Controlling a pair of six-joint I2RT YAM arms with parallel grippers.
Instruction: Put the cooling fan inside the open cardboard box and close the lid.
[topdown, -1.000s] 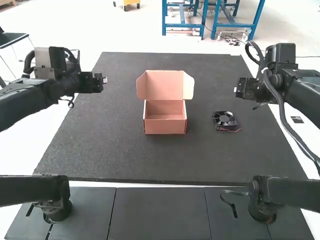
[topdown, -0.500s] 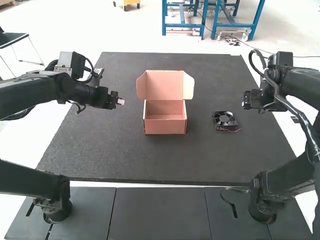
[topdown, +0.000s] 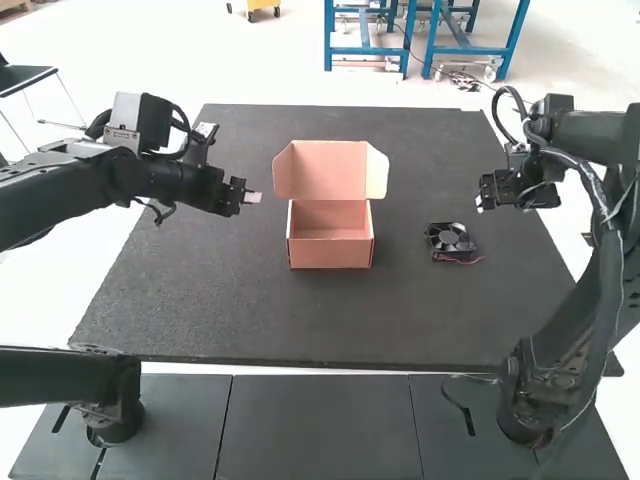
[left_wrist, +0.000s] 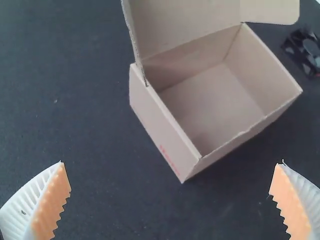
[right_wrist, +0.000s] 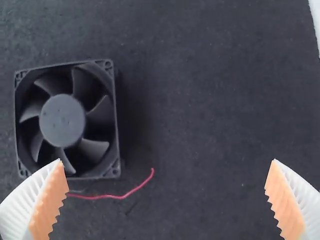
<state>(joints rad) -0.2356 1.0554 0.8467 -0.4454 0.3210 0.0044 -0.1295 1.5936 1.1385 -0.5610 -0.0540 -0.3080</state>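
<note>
Presently: cooling fan (topdown: 450, 240) flat below right gripper (topdown: 487, 190), offset toward cardboard box (topdown: 330, 248).
Right gripper wide open, empty, nearer; left gripper (topdown: 245, 196) wide open, empty, farther.

A large black rectangular tabletop (topdown: 200, 300) with a fine grainy surface stands with white floor around it. The white floor shows as bare strips along the tabletop's left and right sides. Just beyond the tabletop's near edge sits a row of flat dark grey panels (topdown: 320, 425).
</note>
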